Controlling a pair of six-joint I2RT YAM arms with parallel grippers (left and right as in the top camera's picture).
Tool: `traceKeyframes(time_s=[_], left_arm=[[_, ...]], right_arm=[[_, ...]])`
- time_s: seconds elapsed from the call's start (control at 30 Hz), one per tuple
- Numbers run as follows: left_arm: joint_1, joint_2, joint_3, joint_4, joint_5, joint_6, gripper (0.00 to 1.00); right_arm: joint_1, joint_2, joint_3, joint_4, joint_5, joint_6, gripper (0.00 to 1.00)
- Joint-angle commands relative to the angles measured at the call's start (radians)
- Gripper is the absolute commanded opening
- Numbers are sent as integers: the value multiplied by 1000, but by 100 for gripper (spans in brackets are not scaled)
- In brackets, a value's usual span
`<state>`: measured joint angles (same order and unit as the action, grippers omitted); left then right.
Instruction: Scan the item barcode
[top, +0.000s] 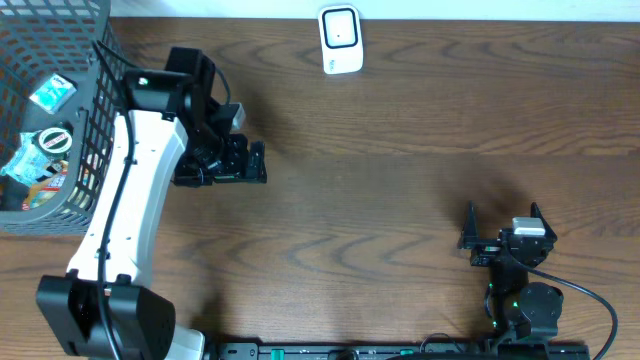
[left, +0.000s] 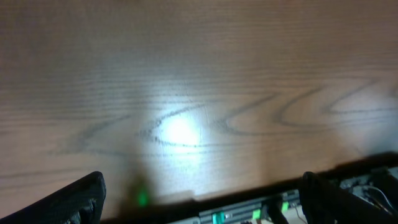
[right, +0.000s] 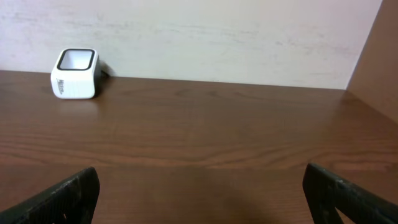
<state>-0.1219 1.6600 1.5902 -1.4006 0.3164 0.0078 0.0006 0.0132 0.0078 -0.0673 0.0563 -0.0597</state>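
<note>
The packets (top: 48, 140) were found inside the basket (top: 60, 25). The left fingers (left: 68, 202) were spread wide and empty just beside the basket. The right fingers (right: 62, 199), likewise spread wide, were set well apart from it, so the left arm (top: 130, 190) was judged nearer.

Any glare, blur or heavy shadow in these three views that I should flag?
Left wrist view: a bright glare patch on the table, and the wood grain looks soft throughout. Right wrist view: evenly lit, the scanner readable, the near fingers dark and blurred. Overhead view: sharp, with only soft shadows on the wood.
</note>
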Motion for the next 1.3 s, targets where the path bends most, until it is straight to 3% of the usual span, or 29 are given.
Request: traceKeyframes(time_s=[0.0,0.5,0.73,0.8,0.97,1.13,1.27], left_arm=[[11,-3,-14,35,11,-4,98],[117,-49,111,30,16,-92,98],[124,-116,297,70,6,-64,97],[132,-135,341,141,-46,-64,98],[209,-187,359,398,-340,-74,98],[352,-176,359,492,-523,-275,98],[496,-145,358,438,-511,-476,98]], right_arm=[[7,-2,-2,-3,5,3,99],[7,-2,-2,-3,5,3,99],[7,-2,-2,-3,5,3,99],[7,-2,-2,-3,5,3,99],[7,-2,-2,-3,5,3,99],[7,-2,-2,-3,5,3,99],[7,-2,-2,-3,5,3,99]])
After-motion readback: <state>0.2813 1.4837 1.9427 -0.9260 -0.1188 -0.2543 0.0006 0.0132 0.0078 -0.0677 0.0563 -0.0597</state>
